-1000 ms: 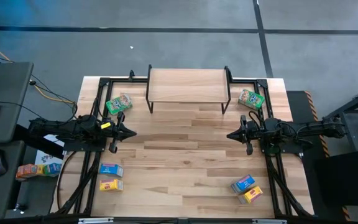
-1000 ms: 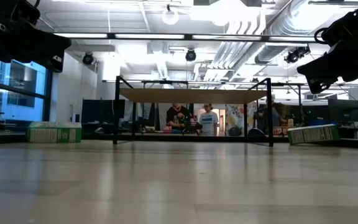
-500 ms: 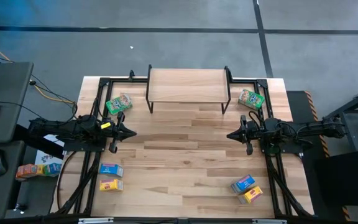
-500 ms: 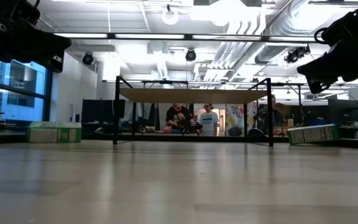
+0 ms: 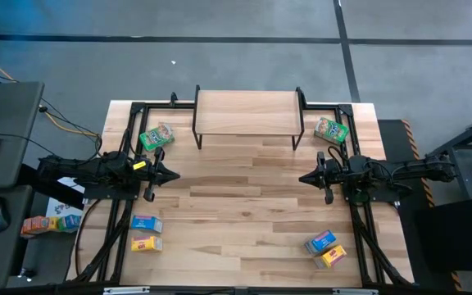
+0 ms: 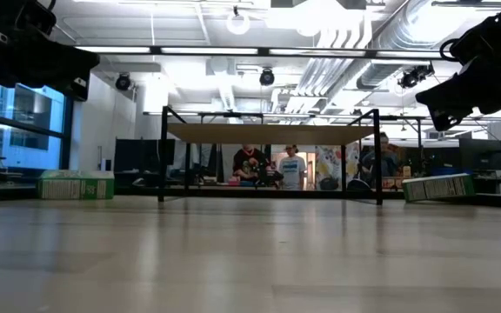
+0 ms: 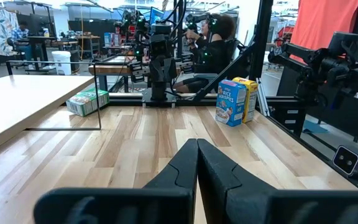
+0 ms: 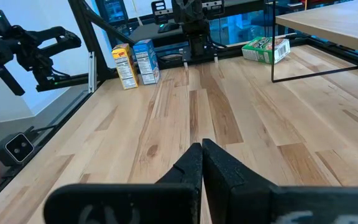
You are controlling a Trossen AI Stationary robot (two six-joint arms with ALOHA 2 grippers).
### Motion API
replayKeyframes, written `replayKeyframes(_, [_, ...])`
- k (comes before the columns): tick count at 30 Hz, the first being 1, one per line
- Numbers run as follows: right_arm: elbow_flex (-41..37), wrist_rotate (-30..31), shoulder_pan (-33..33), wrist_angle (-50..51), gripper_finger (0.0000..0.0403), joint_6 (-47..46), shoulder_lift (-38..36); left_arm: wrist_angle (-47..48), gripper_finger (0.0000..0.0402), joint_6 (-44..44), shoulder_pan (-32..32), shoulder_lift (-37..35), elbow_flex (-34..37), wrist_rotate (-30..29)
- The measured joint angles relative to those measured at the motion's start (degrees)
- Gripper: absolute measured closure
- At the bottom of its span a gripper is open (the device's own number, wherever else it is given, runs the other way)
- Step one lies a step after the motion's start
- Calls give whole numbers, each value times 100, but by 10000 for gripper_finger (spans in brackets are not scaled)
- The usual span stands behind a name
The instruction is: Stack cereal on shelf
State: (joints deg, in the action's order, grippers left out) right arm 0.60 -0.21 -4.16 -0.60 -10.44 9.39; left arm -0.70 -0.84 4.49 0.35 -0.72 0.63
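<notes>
shelf [image 5: 247, 111] empty at tabletop [image 5: 244, 213] 12 o'clock, green boxes [image 5: 156, 136] [image 5: 332, 129] beside its legs, blue/yellow pairs [image 5: 146, 233] [image 5: 325, 248] at 7 and 5, left gripper [image 5: 173, 174] and right gripper [image 5: 305, 178] jaws clenched on nothing, hovering mid-table

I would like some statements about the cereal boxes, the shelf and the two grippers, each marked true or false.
1. The top of the shelf already carries a cereal box. False: it is bare; all the boxes are on the table.
2. A green box lies near the shelf's left legs, and another green box near its right legs. True.
3. The left gripper holds a blue box. False: it is shut on nothing, above the table.
4. The right gripper is shut and empty. True.
5. On each side, near the front edge, a blue box stands next to a yellow box. True.
</notes>
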Motion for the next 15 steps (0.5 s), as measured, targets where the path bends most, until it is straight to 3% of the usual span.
replayKeyframes(10, [-2, 92, 0, -60, 402, 86, 8, 1, 401, 0, -2, -1, -1, 1])
replayKeyframes(15, [-4, 1012, 0, -1861, 402, -278, 34, 1, 401, 0, -1, 1, -1, 1])
